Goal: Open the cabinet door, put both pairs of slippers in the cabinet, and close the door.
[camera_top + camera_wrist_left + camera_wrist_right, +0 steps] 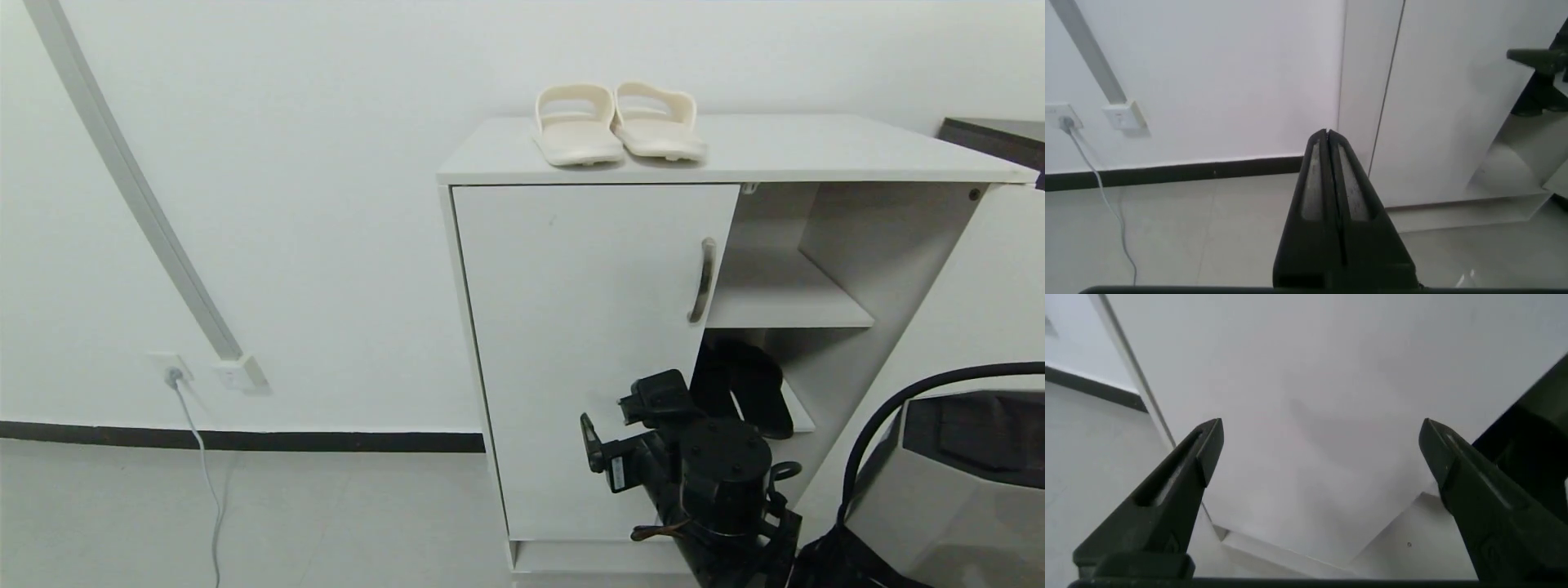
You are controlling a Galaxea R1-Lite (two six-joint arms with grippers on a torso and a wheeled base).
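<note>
A cream pair of slippers (618, 124) sits on top of the white cabinet (816, 147). The cabinet's right door (980, 278) stands swung open, while the left door (588, 327) with its metal handle (702, 282) is closed. A black pair of slippers (743, 384) lies on the lower shelf inside. My right gripper (653, 408) (1319, 433) is open and holds nothing, low and close in front of the closed door (1331, 416). My left gripper (1327, 135) is shut with nothing in it, low over the floor to the left of the cabinet (1437, 98).
An upper shelf (784, 294) inside the cabinet is bare. A wall socket with a hanging cable (173, 376) and a slanted conduit (122, 171) are on the wall to the left. Open floor (245, 514) lies left of the cabinet. Dark furniture (996, 131) stands at the far right.
</note>
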